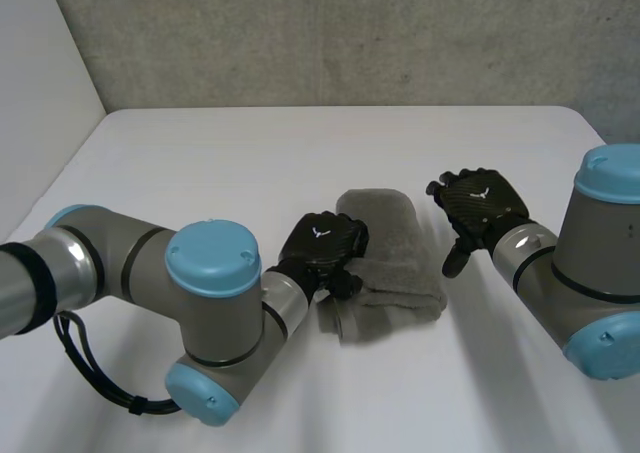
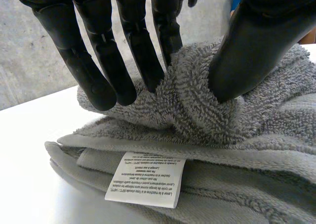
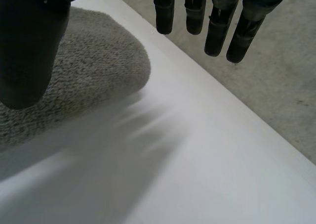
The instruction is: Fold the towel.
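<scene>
Nearest the lens hangs a white printed care label (image 2: 146, 178), fixed to the edge of the grey towel (image 2: 276, 135), whose stacked layers show below it in the left wrist view. That towel lies as a compact, thick bundle near the middle of the table (image 1: 200, 163), longer than it is wide, with rounded folded edges. The left robot hand (image 1: 322, 245) is at the bundle's left edge: its fingers (image 2: 98, 75) come down nearly straight on one side of a raised hump of terry and its thumb (image 2: 247, 56) presses in on the other, so the cloth is pinched between them. The right robot hand (image 1: 480, 205) hovers just beside the towel's right far corner, fingers straight and spread, with nothing in it; its thumb hangs over the towel's rounded edge and its fingers over bare table. Judging by the layers, most of the folding looks done; what seems left is one last turn or a tidy, then letting go. Both grey arms reach in from opposite sides.
</scene>
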